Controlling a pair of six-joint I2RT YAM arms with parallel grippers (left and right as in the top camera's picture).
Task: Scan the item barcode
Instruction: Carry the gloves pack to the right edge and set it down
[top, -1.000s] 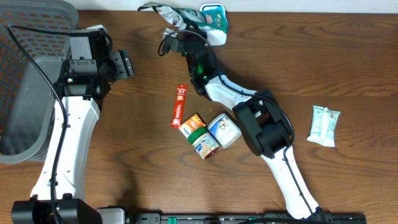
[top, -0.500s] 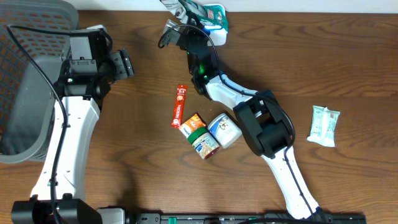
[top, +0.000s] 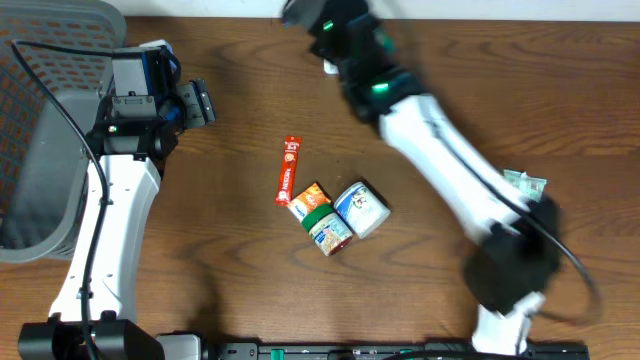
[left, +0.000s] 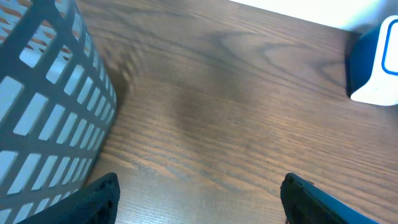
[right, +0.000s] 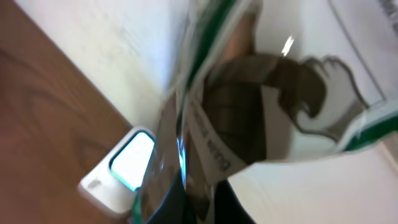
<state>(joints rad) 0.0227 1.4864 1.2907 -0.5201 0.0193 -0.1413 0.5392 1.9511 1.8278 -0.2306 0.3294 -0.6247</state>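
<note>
My right gripper (right: 191, 200) is shut on the lower edge of a white and green pouch (right: 261, 93), which fills the right wrist view and hangs crumpled and tilted. Just beyond the pouch lies the white scanner (right: 117, 173) with its lit blue-white window. From overhead the right arm is a blur reaching to the table's far edge, its gripper (top: 312, 16) at the top centre; the pouch is not clear there. My left gripper (top: 200, 103) stands open and empty above bare wood, its fingertips (left: 107, 190) far apart. The scanner (left: 375, 62) shows at the left wrist view's right edge.
A grey mesh basket (top: 40, 130) stands at the left edge. Mid-table lie a red stick sachet (top: 288, 170), an orange packet (top: 308, 196), a green-lidded jar (top: 328, 228) and a white tub (top: 360, 208). A pale green packet (top: 524, 181) peeks out beside the right arm.
The right arm has swung up and rightward fast, blurring. The pouch has gone from beside the scanner past the top edge of the overhead view. The left arm has not moved.
</note>
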